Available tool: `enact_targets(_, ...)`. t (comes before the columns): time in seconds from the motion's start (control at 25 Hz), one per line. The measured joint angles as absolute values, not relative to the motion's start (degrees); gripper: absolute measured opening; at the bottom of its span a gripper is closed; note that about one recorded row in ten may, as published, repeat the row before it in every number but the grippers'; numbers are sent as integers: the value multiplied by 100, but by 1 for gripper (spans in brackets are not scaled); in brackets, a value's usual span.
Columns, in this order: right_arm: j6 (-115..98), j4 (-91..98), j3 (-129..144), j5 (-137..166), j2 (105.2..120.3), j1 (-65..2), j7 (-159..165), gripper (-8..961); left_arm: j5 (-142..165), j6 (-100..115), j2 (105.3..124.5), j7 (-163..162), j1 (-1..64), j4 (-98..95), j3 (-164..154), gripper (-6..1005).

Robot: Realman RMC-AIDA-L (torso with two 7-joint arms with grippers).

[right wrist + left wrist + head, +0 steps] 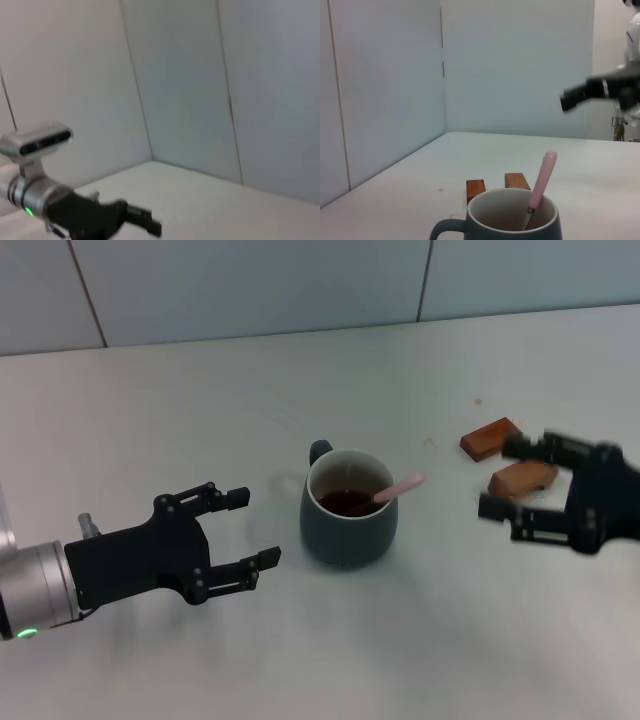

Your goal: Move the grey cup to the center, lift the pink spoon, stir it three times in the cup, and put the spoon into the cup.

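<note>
The grey cup (pixel 348 525) stands mid-table with its handle turned to the far side and dark liquid inside. The pink spoon (pixel 402 487) rests in it, its bowl in the liquid and its pink handle leaning over the rim toward the right. My left gripper (pixel 260 528) hovers open just left of the cup, holding nothing. My right gripper (pixel 497 478) is open to the right of the cup, above the table and clear of the spoon. The left wrist view shows the cup (pixel 512 225) close up, with the spoon (pixel 542 177) standing in it.
Two small brown wooden blocks (pixel 490 437) (pixel 525 478) lie on the white table (pixel 420 640) at the right, by my right gripper's fingers. A tiled wall (pixel 250 285) runs along the table's far edge.
</note>
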State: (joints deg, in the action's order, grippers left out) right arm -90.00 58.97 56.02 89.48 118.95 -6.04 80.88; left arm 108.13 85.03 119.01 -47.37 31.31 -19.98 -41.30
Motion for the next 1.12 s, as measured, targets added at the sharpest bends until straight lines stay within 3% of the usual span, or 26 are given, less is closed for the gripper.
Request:
enact_targets(0.32,-8834,4834,5172,9686,11895,-1041,7698,836,10809,8439,11908,-4700,3203,-1869,-4147,785)
enact_targets(1.12,-8649,4741,5200,9870,11900,-1279,7945,837,10810,8366,11909,-4738,3261,-1784,-4175,785)
